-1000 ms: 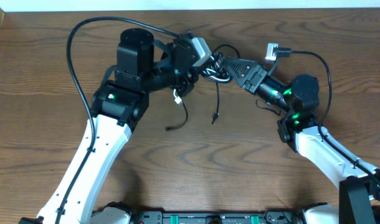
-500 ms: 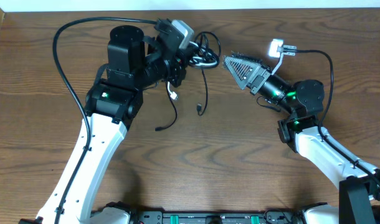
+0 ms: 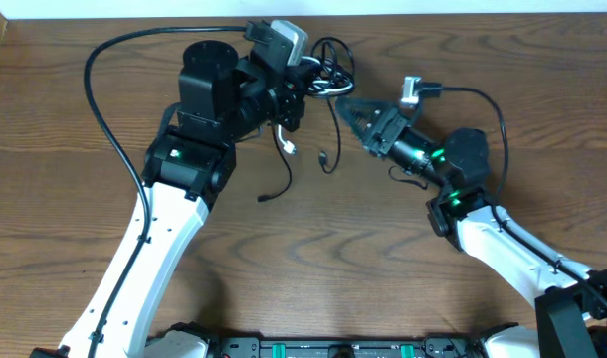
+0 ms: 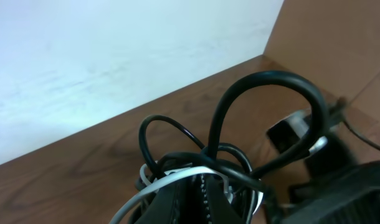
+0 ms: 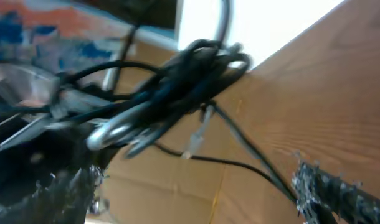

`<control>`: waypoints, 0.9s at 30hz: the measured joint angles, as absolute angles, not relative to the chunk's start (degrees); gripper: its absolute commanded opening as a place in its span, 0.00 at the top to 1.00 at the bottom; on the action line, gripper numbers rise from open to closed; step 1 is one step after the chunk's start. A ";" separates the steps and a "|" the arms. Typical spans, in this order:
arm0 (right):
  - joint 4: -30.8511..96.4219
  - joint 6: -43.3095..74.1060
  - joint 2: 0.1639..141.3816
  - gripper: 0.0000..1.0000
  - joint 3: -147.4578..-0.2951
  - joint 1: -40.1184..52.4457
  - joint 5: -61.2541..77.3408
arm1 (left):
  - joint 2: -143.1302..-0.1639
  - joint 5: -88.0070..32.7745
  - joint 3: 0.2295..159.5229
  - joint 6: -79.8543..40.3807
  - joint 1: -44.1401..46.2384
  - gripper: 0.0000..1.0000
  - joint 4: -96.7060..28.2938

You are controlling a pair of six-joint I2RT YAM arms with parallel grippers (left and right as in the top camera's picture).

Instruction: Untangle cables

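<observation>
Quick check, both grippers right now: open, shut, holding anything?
Left gripper: shut on the cables.
Right gripper: open, holding nothing, near the cables.

The tabletop (image 3: 313, 259) under me was brown wood grain, smooth, with a low sheen. The cables (image 3: 326, 70) in my left fingers (image 4: 171, 205) were black plastic-coated, glossy where light caught their bends. One white cable (image 4: 177, 177) among them looked smooth and duller. My right fingers (image 5: 327, 186) were black, rough and ridged. The wall (image 4: 115, 62) behind was matt white.
</observation>
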State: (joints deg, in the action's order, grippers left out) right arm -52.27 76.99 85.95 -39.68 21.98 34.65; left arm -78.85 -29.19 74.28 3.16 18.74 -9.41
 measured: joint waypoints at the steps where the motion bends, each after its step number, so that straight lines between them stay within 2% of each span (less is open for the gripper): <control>1: -51.22 77.36 85.97 0.01 -39.68 22.26 33.98 | -78.85 -29.21 74.28 2.98 18.92 0.92 -9.34; 18: -51.05 79.02 86.13 0.04 -39.66 22.72 28.47 | -78.85 -28.27 74.28 2.31 19.03 0.93 -9.34; 27: -53.34 81.52 86.13 0.11 -39.66 21.82 27.79 | -78.85 -27.86 74.28 2.26 19.03 0.92 -9.30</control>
